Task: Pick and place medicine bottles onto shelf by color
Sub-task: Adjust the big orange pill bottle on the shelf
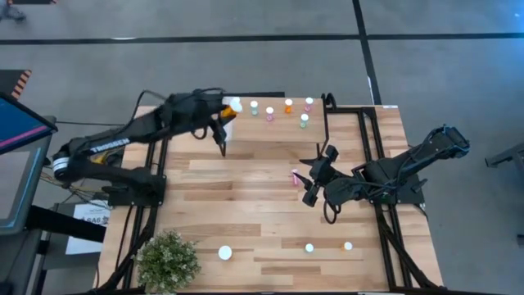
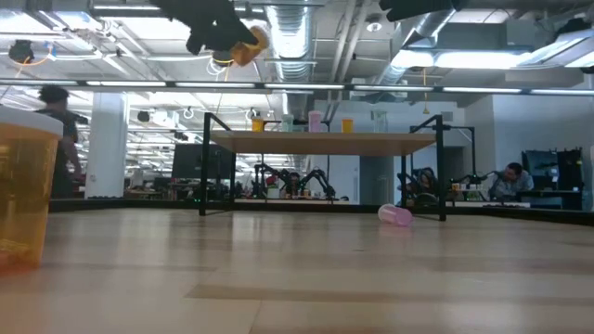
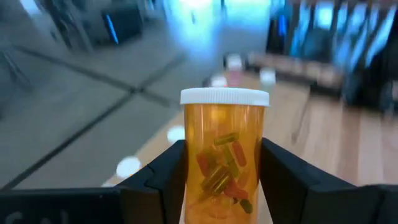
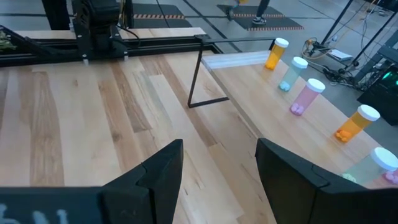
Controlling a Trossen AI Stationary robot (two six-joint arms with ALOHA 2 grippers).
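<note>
Six bottles on shelf [image 1: 352, 123]; left hand [image 3: 221, 186] clamps orange bottle [image 3: 224, 155] above shelf end; right hand [image 4: 217, 168] wide, empty; four left on tabletop [image 1: 246, 197]

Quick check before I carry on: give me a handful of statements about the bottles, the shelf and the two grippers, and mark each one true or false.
1. The left gripper is shut on an orange bottle with a white cap. True.
2. The right gripper holds a pink bottle. False: it is open with nothing between its fingers.
3. A pink bottle lies on its side on the table. True.
4. The shelf has no bottles on it. False: several stand on it, orange, green and pink.
5. The held orange bottle is empty. False: capsules show inside it.
</note>
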